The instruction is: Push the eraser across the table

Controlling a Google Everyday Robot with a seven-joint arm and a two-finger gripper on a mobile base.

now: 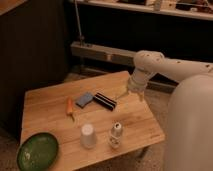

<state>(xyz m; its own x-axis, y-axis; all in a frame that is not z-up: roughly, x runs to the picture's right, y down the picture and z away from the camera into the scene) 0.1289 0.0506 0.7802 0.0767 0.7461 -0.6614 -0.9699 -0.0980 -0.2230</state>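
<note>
just beside the eraser [105, 101] (black, pale-striped) the fingers [131, 93] hover spread apart, empty, over the table [45, 106].

The desk [137, 124] is a low square of pale wooden planks. Toward twelve o'clock of its middle lies a flat blue-grey block [84, 99], with the eraser [105, 100] just beside it at three o'clock. A carrot [70, 107] lies at ten o'clock. An upturned white cup [88, 135] stands at six, a small can [116, 134] at five, a green plate [38, 151] at the eight o'clock corner. The pincer [131, 96] hangs at two o'clock, near the eraser.
</note>
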